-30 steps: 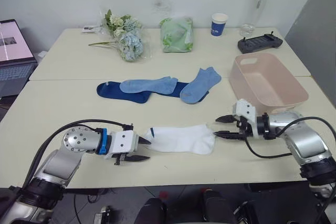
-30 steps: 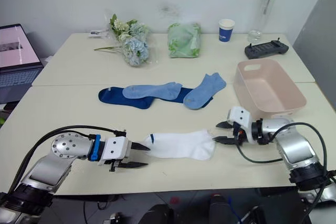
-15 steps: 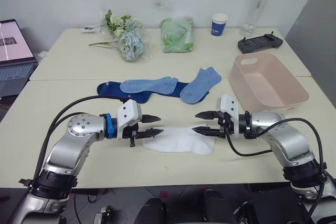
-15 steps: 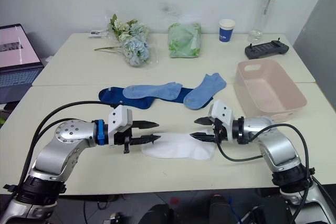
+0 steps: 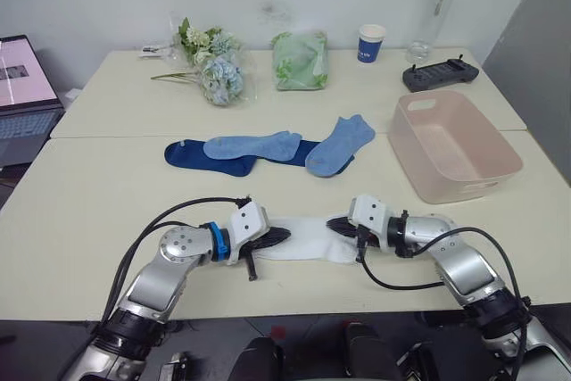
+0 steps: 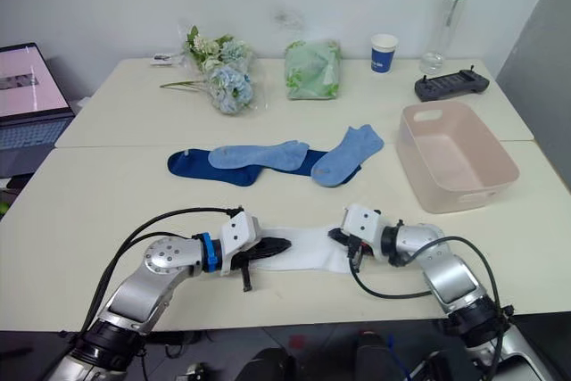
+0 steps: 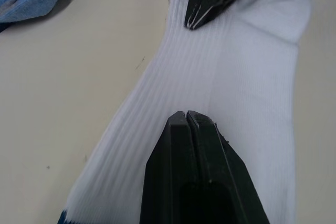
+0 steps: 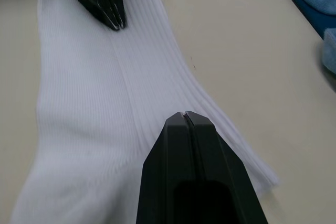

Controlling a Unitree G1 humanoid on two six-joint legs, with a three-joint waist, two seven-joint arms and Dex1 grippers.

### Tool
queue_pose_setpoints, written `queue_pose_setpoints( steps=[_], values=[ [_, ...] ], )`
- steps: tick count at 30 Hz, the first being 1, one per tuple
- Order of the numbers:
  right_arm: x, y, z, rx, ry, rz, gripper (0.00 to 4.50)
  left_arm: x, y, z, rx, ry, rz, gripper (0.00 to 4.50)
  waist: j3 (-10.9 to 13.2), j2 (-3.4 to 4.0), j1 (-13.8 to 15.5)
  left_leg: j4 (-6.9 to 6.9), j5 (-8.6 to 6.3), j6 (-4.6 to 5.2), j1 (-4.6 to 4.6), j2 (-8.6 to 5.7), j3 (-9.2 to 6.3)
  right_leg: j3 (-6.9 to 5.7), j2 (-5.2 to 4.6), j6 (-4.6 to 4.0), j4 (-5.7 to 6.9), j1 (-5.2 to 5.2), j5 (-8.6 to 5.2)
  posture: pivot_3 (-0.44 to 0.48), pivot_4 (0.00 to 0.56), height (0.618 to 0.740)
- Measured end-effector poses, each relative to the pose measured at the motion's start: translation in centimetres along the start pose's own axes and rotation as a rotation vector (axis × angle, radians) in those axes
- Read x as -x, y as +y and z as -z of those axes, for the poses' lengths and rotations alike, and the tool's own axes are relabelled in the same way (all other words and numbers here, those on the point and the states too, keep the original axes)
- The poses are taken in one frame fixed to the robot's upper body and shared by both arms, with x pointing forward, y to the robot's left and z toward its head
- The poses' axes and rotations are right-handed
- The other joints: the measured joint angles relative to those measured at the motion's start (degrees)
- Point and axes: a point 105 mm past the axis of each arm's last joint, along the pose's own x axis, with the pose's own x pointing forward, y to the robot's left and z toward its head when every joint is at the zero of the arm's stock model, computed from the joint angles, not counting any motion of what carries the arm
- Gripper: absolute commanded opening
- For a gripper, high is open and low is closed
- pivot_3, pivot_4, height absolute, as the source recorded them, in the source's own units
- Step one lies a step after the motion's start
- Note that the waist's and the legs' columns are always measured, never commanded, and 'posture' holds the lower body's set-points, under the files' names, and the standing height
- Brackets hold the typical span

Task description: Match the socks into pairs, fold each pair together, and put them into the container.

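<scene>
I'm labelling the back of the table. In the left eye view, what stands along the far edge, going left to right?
Flowers → pale green bag → blue paper cup → clear bottle → black controller.

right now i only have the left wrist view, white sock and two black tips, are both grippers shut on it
Observer: Both look shut. The left gripper presses on the white sock at its cuff end, the right gripper at its toe end; whether either pinches fabric I cannot tell.
Operator: where's the tub from there
Observer: The pink container stands on the table on the robot's right, beyond the right gripper, and nothing shows inside it.
Operator: other socks?
Observer: Two light blue socks lie over dark navy socks farther back, mid-table, apart from the white one.
</scene>
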Motion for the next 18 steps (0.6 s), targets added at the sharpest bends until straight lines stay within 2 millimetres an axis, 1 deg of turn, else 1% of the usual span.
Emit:
queue_pose_setpoints(
  steps=[3, 5, 7, 10, 12, 13, 15, 17, 18],
  values=[
    [1.5, -0.9, 0.6, 0.001, 0.022, 0.025, 0.04, 1.0, 0.4, 0.3, -0.003, 0.009, -0.011, 0.0, 0.0, 0.0, 0.0, 0.01, 0.0, 0.01, 0.0, 0.0, 0.01, 0.0, 0.0, 0.0, 0.01, 0.0, 0.0, 0.0, 0.15, 0.74],
    [2.2, -1.6, 0.4, -0.035, 0.005, 0.049, 0.04, 1.4, 0.6, 0.2, 0.019, 0.003, -0.019, 0.0, 0.0, 0.0, 0.0, 0.01, 0.0, 0.01, -0.02, 0.01, 0.01, -0.01, 0.01, 0.0, 0.01, -0.02, 0.0, 0.0, 0.15, 0.74],
    [2.3, -1.8, -0.8, -0.08, -0.068, 0.043, 0.04, 1.6, 0.5, 0.0, 0.023, 0.006, 0.003, 0.0, 0.0, 0.0, -0.2, 0.0, 0.0, 0.01, -0.05, 0.03, 0.0, -0.01, 0.04, 0.0, 0.03, -0.07, 0.0, 0.0, 0.15, 0.74],
    [1.7, -0.7, -4.1, -0.091, -0.216, -0.035, 0.04, 1.6, 0.4, -1.1, 0.014, -0.02, 0.035, 0.0, 0.0, 0.0, -0.1, -0.01, 0.0, 0.01, -0.09, 0.08, -0.05, -0.03, 0.02, 0.0, 0.01, -0.08, 0.0, 0.0, 0.15, 0.74],
    [1.5, 0.1, -5.0, -0.073, -0.238, -0.083, 0.04, 1.6, 0.1, -2.1, 0.009, -0.045, 0.059, 0.0, 0.0, 0.0, 0.0, 0.0, -0.01, 0.01, -0.09, 0.08, -0.04, -0.01, -0.03, 0.0, -0.02, -0.06, 0.0, 0.0, 0.15, 0.74],
    [1.1, 0.8, -5.0, -0.061, -0.228, -0.116, 0.04, 1.7, -0.1, -2.5, -0.001, -0.046, 0.072, 0.0, 0.0, 0.0, 0.0, 0.0, -0.01, 0.01, -0.09, 0.05, -0.04, -0.01, -0.03, 0.0, -0.03, -0.05, 0.0, 0.0, 0.15, 0.74],
    [0.5, 2.0, -4.0, -0.036, -0.176, -0.162, 0.04, 2.0, -0.2, -2.5, -0.019, -0.029, 0.089, 0.0, 0.0, 0.0, 0.0, 0.0, -0.01, 0.01, -0.09, 0.01, -0.03, -0.02, -0.03, 0.0, -0.03, -0.05, 0.0, 0.0, 0.15, 0.74],
    [0.2, 2.8, -2.0, -0.017, -0.095, -0.183, 0.04, 2.5, -0.4, -1.5, -0.029, 0.024, 0.098, 0.0, 0.0, 0.01, 0.0, 0.0, -0.01, 0.01, -0.09, -0.03, 0.01, -0.01, -0.01, 0.0, -0.03, -0.07, 0.0, 0.0, 0.15, 0.74],
    [0.3, 2.8, -1.2, -0.025, -0.068, -0.181, 0.04, 2.8, -0.6, -0.9, -0.035, 0.054, 0.105, 0.0, 0.0, 0.01, 0.0, 0.0, -0.01, 0.01, -0.09, -0.03, 0.02, -0.01, -0.01, 0.0, -0.03, -0.07, 0.0, 0.0, 0.15, 0.74]
  ],
)
